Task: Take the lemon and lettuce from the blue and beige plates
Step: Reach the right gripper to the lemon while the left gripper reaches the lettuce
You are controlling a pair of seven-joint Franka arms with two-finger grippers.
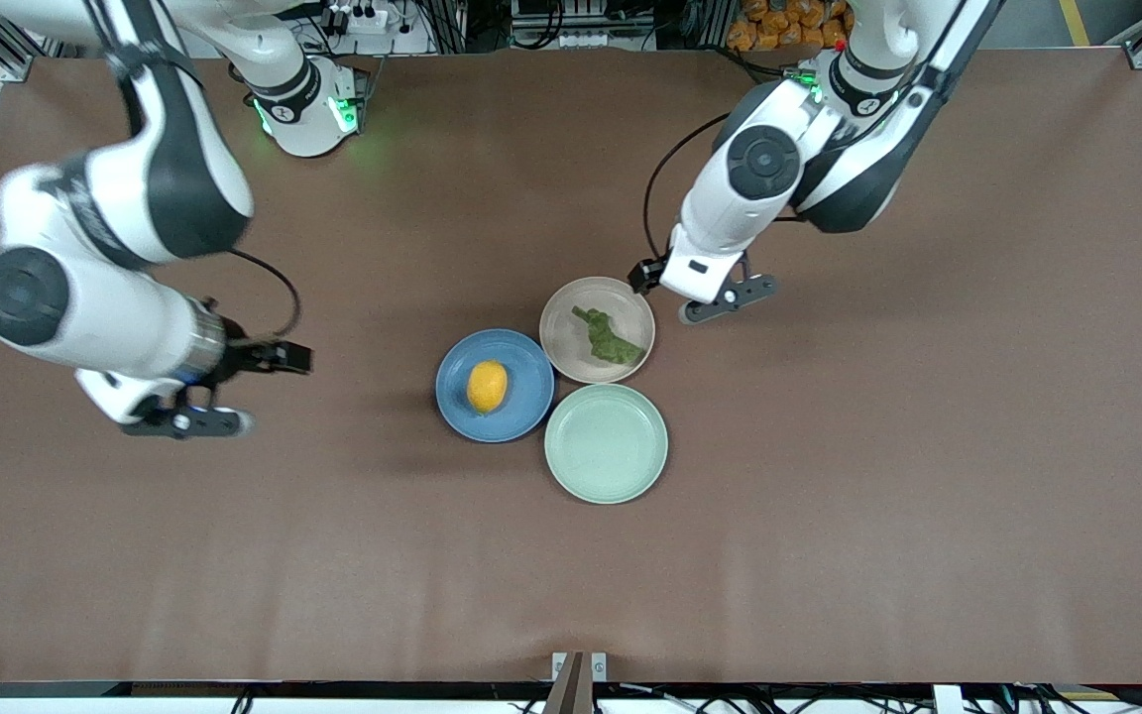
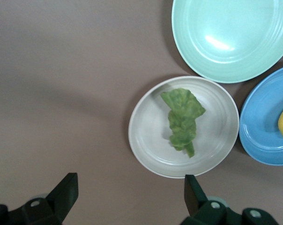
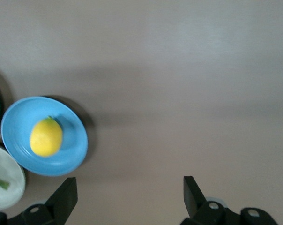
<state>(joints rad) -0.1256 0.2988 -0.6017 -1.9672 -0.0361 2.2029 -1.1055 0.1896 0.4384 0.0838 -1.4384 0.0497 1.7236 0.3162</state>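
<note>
Right arm blurred in front view. Lemon [image 1: 487, 386], oval yellow-orange, sits on blue plate [image 1: 457, 397]. Lettuce [image 1: 609, 336], crumpled green, on beige plate [image 1: 561, 322] touching blue plate. Left gripper [image 1: 728, 298] over table beside beige plate, fingers apart. Right gripper [image 1: 186, 421] well apart from blue plate, fingers spread.

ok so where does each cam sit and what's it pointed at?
Front view: high across the table, facing both arms; left gripper beside the beige plate, right gripper over bare table.
Left wrist view: looks down at lettuce; open fingers show.
Right wrist view: looks down at lemon; open fingers show.
All share the blue plate.
</note>
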